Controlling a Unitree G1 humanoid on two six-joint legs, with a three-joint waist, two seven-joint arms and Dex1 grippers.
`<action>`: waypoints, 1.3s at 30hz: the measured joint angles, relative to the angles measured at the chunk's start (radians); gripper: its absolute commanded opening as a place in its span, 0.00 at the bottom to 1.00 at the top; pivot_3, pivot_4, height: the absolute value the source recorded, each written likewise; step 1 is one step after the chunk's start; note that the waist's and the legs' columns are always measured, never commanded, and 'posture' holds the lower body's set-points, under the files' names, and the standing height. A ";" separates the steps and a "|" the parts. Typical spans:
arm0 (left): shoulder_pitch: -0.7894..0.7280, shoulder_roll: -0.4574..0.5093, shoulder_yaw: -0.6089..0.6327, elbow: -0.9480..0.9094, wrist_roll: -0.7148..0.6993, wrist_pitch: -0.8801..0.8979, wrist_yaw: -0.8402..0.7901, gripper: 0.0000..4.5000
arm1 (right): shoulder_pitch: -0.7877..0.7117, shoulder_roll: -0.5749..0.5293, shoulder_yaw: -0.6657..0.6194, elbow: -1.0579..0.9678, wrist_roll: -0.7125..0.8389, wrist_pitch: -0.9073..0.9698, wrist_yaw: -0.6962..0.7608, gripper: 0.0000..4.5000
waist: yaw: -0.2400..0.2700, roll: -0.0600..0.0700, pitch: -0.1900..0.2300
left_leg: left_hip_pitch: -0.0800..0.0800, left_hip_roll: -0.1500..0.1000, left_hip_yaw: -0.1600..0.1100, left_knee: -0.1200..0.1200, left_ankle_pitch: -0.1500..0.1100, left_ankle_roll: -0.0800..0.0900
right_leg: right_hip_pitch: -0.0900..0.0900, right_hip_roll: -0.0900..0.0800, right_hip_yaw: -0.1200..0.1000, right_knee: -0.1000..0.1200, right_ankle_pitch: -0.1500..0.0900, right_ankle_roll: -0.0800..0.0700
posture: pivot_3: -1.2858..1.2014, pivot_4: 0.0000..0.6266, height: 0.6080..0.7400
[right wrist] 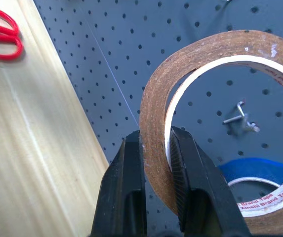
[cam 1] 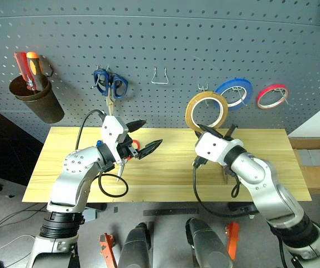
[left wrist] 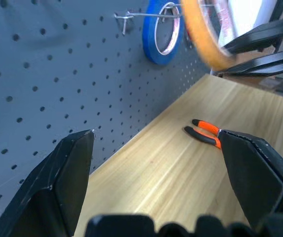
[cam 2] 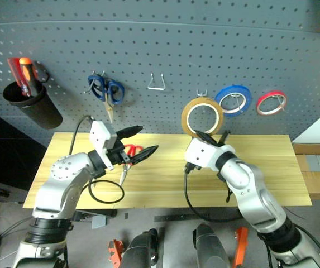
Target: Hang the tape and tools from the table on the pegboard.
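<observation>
— Right wrist view first: what is the right claw (right wrist: 156, 148) doing?
— It is clamped on the tape (right wrist: 215, 123), one finger inside the ring, one outside, pinching the band at its lower edge. From the head views the tape (cam 1: 206, 112) stands upright in front of the pegboard (cam 1: 160, 50), above the rear edge of the surface (cam 1: 165, 173).
— What is near it on the board?
— A metal hook (right wrist: 241, 118) shows through the ring's opening. The blue tape ring (cam 1: 234, 92) hangs just beside it, and the red tape ring (cam 1: 272, 96) further along.
— And the left claw (cam 1: 143, 137)?
— Spread wide and empty, raised over the surface, pointing toward the right arm.
— Where are the tools?
— The red-handled scissors (cam 2: 132, 149) lie on the surface, partly hidden behind the left claw. The pliers (left wrist: 205, 132) lie flat on the wood close to the pegboard. I cannot make out the blue-handled screwdriver.
— Anything else hanging?
— Blue-handled scissors (cam 1: 110, 85) on a hook, an empty wire hook (cam 1: 160, 76), and a dark cup (cam 1: 37, 99) holding red and orange screwdrivers (cam 1: 27, 70).
</observation>
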 measured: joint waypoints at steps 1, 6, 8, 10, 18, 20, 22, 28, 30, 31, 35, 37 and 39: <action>0.000 -0.001 0.000 0.000 0.000 0.002 0.003 0.96 | -0.014 0.005 -0.004 0.030 0.004 -0.016 0.000 0.03 | 0.000 0.000 0.000 | 0.000 0.000 0.000 0.000 0.000 0.000 | 0.000 0.000 0.000 0.000 0.000 0.000 | 0.47 0.46 1.00; 0.001 -0.002 0.000 0.000 0.000 0.007 0.007 0.96 | -0.070 0.010 -0.035 0.173 0.006 -0.098 -0.004 0.03 | 0.001 0.000 0.000 | 0.000 0.000 0.000 0.001 0.000 0.000 | 0.000 0.000 0.000 0.001 0.000 0.000 | 0.47 0.46 1.00; 0.001 -0.002 0.000 0.000 0.000 0.007 0.007 0.96 | -0.088 0.010 -0.047 0.214 0.006 -0.126 -0.003 0.03 | 0.001 0.000 0.000 | 0.000 0.000 0.000 0.001 0.000 0.000 | 0.000 0.000 0.000 0.002 0.000 0.000 | 0.47 0.46 1.00; 0.001 -0.003 0.000 0.000 0.000 0.007 0.008 0.96 | -0.092 0.010 -0.049 0.234 0.006 -0.146 -0.002 0.11 | 0.001 0.000 0.000 | 0.000 0.000 -0.001 0.001 0.000 0.000 | 0.000 0.000 0.000 0.002 0.000 0.000 | 0.47 0.46 1.00; 0.001 -0.004 -0.001 0.000 0.001 0.007 0.007 0.96 | -0.001 0.058 -0.087 0.212 0.037 -0.169 -0.004 0.67 | 0.003 0.000 0.000 | 0.000 0.000 -0.001 0.001 0.000 0.000 | 0.000 0.000 -0.001 0.002 0.000 0.000 | 0.47 0.45 1.00; 0.001 -0.003 -0.003 0.001 0.001 0.006 0.006 0.96 | 0.080 0.102 -0.126 0.139 0.051 -0.135 -0.024 0.82 | 0.006 0.000 0.000 | 0.000 0.000 -0.002 0.000 0.000 0.000 | 0.000 0.000 -0.001 0.003 0.000 0.000 | 0.46 0.46 1.00; 0.003 -0.001 -0.003 0.005 0.002 0.006 0.003 0.96 | 0.167 0.167 -0.166 0.046 0.073 -0.067 -0.053 0.98 | 0.007 0.000 0.000 | -0.001 0.000 -0.003 0.001 0.000 0.000 | 0.000 0.000 -0.001 0.003 0.000 0.000 | 0.46 0.46 1.00; 0.005 0.038 -0.018 0.031 0.011 0.002 -0.045 0.96 | 0.228 0.347 -0.274 -0.032 0.103 0.269 -0.121 0.99 | 0.001 0.000 0.000 | 0.002 0.000 -0.002 0.001 0.001 -0.001 | 0.000 0.001 0.000 0.005 0.000 0.000 | 0.46 0.48 1.00; 0.001 0.062 -0.040 0.060 0.026 -0.005 -0.081 0.96 | 0.181 0.403 -0.323 0.018 0.121 0.414 -0.149 0.99 | -0.003 0.000 0.000 | 0.002 0.000 -0.002 0.001 0.001 -0.001 | 0.000 0.001 0.000 0.005 0.000 0.000 | 0.45 0.48 1.00; -0.006 0.070 -0.052 0.077 0.030 -0.007 -0.100 0.96 | 0.146 0.423 -0.351 0.057 0.132 0.467 -0.160 0.99 | -0.004 0.000 0.000 | 0.002 0.000 -0.001 0.001 0.002 -0.001 | 0.000 0.001 0.001 0.005 0.000 0.000 | 0.45 0.48 1.00; -0.035 0.092 -0.071 0.114 0.043 -0.014 -0.146 0.96 | 0.018 0.481 -0.437 0.191 0.186 0.555 -0.213 0.99 | -0.005 0.000 0.000 | 0.001 0.000 -0.001 0.000 0.001 -0.001 | -0.001 0.001 0.001 0.005 0.000 0.000 | 0.46 0.48 1.00; -0.042 0.105 -0.072 0.129 0.051 -0.027 -0.157 0.96 | -0.035 0.497 -0.481 0.283 0.209 0.562 -0.255 0.99 | -0.005 0.000 0.000 | -0.001 0.000 -0.001 -0.001 0.001 -0.001 | -0.003 0.001 0.000 0.005 0.000 -0.001 | 0.46 0.47 1.00; -0.043 0.106 -0.071 0.132 0.055 -0.035 -0.168 0.96 | -0.065 0.500 -0.519 0.374 0.227 0.559 -0.292 0.99 | -0.004 0.000 0.000 | -0.005 0.000 -0.001 -0.001 0.001 -0.001 | -0.007 0.001 0.000 0.005 0.000 -0.001 | 0.46 0.47 1.00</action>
